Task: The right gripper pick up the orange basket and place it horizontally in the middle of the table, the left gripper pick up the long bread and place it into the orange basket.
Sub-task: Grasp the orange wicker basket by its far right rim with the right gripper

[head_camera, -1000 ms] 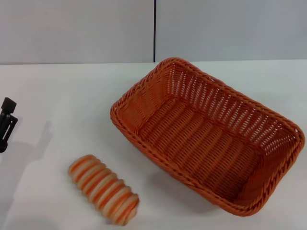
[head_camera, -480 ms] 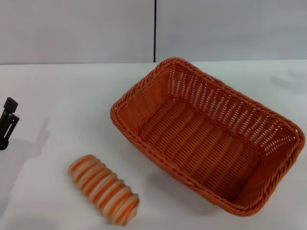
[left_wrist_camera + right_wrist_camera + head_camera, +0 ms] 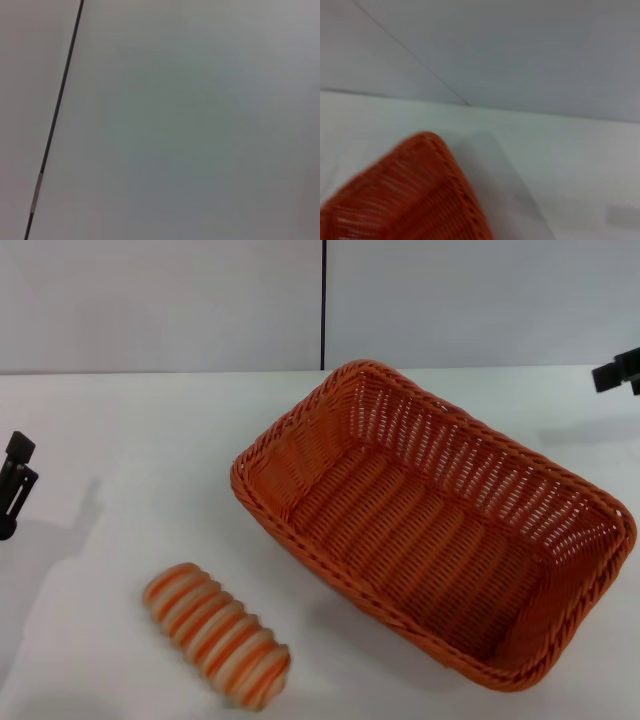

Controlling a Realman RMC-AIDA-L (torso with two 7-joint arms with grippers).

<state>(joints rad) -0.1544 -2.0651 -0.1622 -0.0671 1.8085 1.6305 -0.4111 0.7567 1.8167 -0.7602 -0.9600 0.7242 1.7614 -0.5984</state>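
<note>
Over at the far right edge of the head view, your right tool [image 3: 618, 371] is only just poking in, high over the bench [image 3: 130, 430] and well apart from the basket [image 3: 432, 522]. So little of it shows that you can't tell if it's open or closed. The left tool [image 3: 12, 485] sits at the far left edge, also high over the bench, well away from everything; can't tell its state either, and neither one is holding anything as far as I can see.

The basket sits right of centre, skewed diagonally, one corner pointing to the far side and its long side running down toward the near right. It's empty. The bread [image 3: 217, 635] lies near-left on the bench, stripes up, apart from the basket.

So I'd say you're at the very start: step one, reaching for the basket. The right wrist view shows one basket corner [image 3: 415, 195] with bench beyond it.

Next move, I reckon: bring the right tool down onto the rim on the right side, pinch that braided edge, then swing the basket square and slide it toward the middle. The bread waits until that's done.
</note>
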